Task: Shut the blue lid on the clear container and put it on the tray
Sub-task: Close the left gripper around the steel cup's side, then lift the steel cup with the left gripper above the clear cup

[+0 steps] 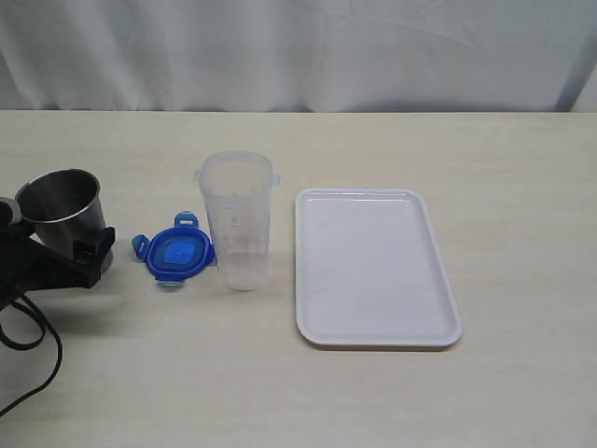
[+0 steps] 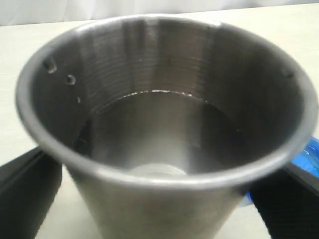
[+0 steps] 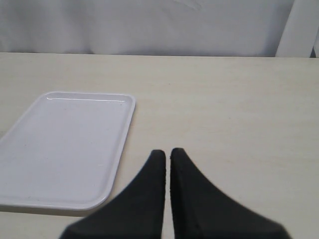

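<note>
The clear container [image 1: 239, 224] stands upright and uncovered near the middle of the table. Just to its left the blue lid [image 1: 176, 252] lies flat on the table, and a sliver of the lid [image 2: 311, 154] shows in the left wrist view. To the container's right lies the white tray [image 1: 373, 266], bare; the tray [image 3: 65, 144] also shows in the right wrist view. My left gripper [image 1: 70, 245] is open at the far left, its fingers either side of a steel cup [image 1: 62, 210]. My right gripper [image 3: 167, 154] is shut on nothing, above bare table right of the tray.
The steel cup [image 2: 159, 134] fills the left wrist view, with a black finger [image 2: 22, 194] on each side of it. A black cable [image 1: 37, 355] loops at the front left. A white curtain [image 1: 298, 51] hangs behind the table's far edge.
</note>
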`<state>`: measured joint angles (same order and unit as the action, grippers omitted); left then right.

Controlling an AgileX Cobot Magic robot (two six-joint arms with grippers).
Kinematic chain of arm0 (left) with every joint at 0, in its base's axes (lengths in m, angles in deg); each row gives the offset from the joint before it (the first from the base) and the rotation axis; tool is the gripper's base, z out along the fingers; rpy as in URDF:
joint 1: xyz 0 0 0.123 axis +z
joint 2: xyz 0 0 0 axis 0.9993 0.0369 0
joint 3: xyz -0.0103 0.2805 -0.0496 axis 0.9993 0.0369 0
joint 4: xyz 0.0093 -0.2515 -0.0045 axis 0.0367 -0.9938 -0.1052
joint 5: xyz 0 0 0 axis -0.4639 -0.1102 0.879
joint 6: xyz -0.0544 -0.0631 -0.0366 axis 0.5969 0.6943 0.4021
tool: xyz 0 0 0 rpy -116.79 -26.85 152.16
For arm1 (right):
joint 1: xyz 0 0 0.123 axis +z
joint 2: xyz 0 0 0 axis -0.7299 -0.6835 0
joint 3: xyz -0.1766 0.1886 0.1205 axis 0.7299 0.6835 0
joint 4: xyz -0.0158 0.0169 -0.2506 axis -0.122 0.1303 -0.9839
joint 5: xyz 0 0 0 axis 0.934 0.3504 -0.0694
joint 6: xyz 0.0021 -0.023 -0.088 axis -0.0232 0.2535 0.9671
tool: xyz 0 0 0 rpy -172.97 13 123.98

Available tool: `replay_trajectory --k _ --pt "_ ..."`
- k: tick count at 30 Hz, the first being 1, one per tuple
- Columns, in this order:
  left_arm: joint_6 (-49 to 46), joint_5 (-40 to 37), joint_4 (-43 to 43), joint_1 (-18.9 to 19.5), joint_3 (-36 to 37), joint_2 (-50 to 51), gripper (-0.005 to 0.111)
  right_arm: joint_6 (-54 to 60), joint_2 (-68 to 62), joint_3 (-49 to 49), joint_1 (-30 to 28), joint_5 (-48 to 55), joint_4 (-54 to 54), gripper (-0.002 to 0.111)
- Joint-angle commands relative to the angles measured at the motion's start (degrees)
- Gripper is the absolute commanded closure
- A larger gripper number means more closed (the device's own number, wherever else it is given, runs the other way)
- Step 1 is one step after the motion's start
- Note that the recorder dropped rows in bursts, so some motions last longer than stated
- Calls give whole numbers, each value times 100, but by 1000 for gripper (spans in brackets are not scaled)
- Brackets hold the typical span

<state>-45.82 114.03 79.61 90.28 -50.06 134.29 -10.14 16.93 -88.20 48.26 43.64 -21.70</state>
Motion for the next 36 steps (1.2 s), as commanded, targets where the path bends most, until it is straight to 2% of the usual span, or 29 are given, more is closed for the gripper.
replay_trajectory --k 1,31,36 --pt "40 67 -11 -45 -26 18 2 21 28 13 11 -19 3 104" --pt "40 67 156 -45 -82 18 2 21 28 13 11 -19 3 104" --pt "230 67 440 -45 -246 18 2 21 28 13 11 -19 3 104"
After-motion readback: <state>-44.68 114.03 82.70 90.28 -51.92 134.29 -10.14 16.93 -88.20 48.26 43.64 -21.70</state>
